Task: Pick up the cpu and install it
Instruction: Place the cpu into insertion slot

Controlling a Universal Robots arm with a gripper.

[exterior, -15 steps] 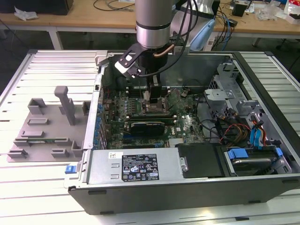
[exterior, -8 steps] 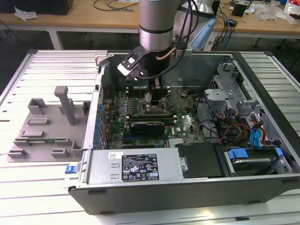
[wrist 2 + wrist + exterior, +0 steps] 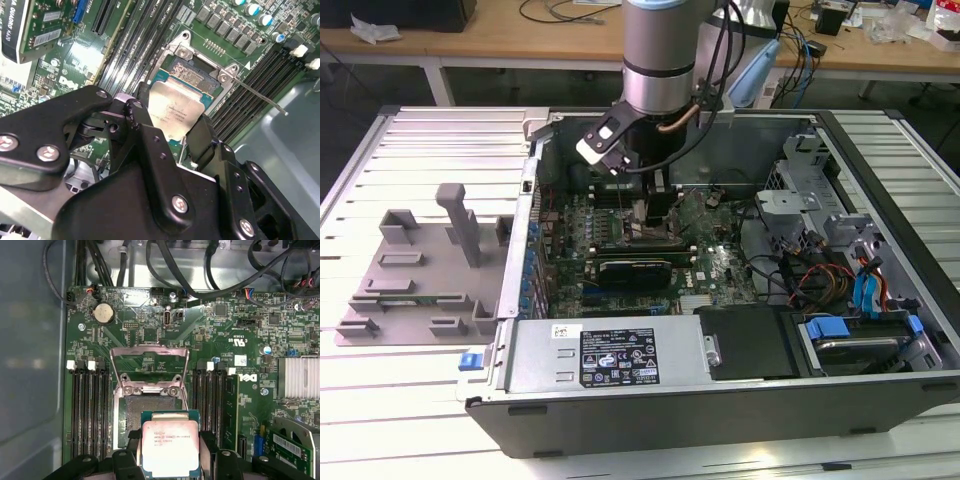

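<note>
Your claw (image 3: 171, 464) is clamped on two opposite edges of the cpu (image 3: 170, 442), over the open socket (image 3: 136, 415) inside the case (image 3: 720, 425), not seated; judge it light, rigid, fragile, so hold edges only.

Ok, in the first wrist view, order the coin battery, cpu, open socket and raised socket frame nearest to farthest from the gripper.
1. cpu, held between the fingers of the gripper.
2. open socket, just beyond the cpu.
3. raised socket frame, hinged up at the socket's far side.
4. coin battery, past the frame, near the board's edge.
</note>
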